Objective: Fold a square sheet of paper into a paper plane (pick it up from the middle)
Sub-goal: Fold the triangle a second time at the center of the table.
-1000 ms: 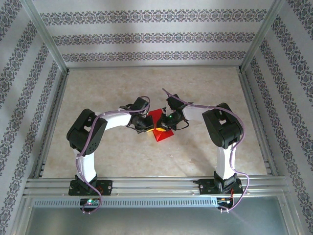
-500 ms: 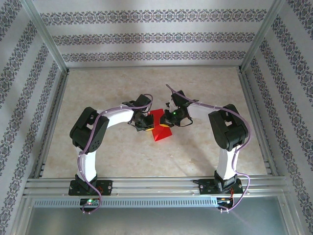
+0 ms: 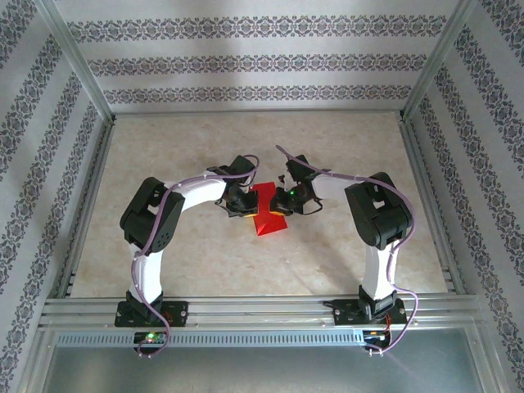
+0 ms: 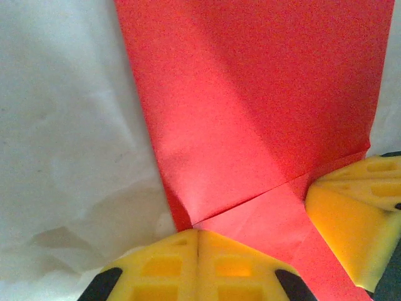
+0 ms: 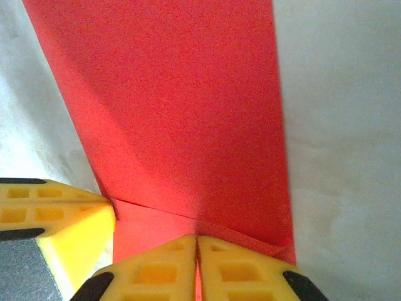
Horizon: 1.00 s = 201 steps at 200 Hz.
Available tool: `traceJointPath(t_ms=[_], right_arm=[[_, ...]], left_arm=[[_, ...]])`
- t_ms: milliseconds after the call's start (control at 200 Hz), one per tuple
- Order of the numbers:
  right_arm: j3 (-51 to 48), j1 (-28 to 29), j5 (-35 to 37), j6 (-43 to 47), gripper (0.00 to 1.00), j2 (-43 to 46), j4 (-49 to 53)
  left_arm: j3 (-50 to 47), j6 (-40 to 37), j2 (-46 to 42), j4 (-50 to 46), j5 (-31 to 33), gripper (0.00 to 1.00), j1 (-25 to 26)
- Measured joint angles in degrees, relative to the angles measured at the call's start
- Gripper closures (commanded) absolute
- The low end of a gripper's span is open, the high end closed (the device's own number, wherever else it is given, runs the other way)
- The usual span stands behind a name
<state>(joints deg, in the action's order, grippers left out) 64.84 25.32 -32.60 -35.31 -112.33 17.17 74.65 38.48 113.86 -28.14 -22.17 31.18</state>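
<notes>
Paper plane (image 3: 267, 223): half-folded red strip, lying flat at the middle of the table (image 3: 196, 147), between both claws.
Long axis: far to near, with a blunt end toward the arm bases.
Left claw (image 3: 242, 210): fingers pressed together, tips down at the paper's left edge beside a turned-over corner; nothing lifted.
Right claw (image 3: 282, 209): fingers slightly apart, tips on the right edge; whether paper is nipped between them, cannot tell.
Nearer arm: neither; both touch it.
Count: one paper, two claws.
</notes>
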Motion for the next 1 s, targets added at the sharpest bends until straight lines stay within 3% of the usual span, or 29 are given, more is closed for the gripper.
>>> traceJointPath(t_ms=[215, 455, 705, 1004], right_arm=[[-3.06, 0.04, 0.17, -4.42, 0.89, 1.44, -4.26], [-4.22, 0.04, 0.22, -8.15, 0.89, 1.86, -6.12], [-4.22, 0.04, 0.22, -9.35, 0.89, 1.86, -6.12], [-4.22, 0.04, 0.22, -9.38, 0.89, 1.84, -6.1]], left_arm=[[0.44, 0.17, -1.57, -0.26, 0.13, 0.91, 0.0], [-8.48, 10.47, -11.41, 11.85, -3.26, 0.91, 1.53], [-9.81, 15.17, -9.09, 14.27, -4.74, 0.91, 5.99], [-9.68, 15.15, -6.67, 11.19, -3.85, 0.91, 6.6]])
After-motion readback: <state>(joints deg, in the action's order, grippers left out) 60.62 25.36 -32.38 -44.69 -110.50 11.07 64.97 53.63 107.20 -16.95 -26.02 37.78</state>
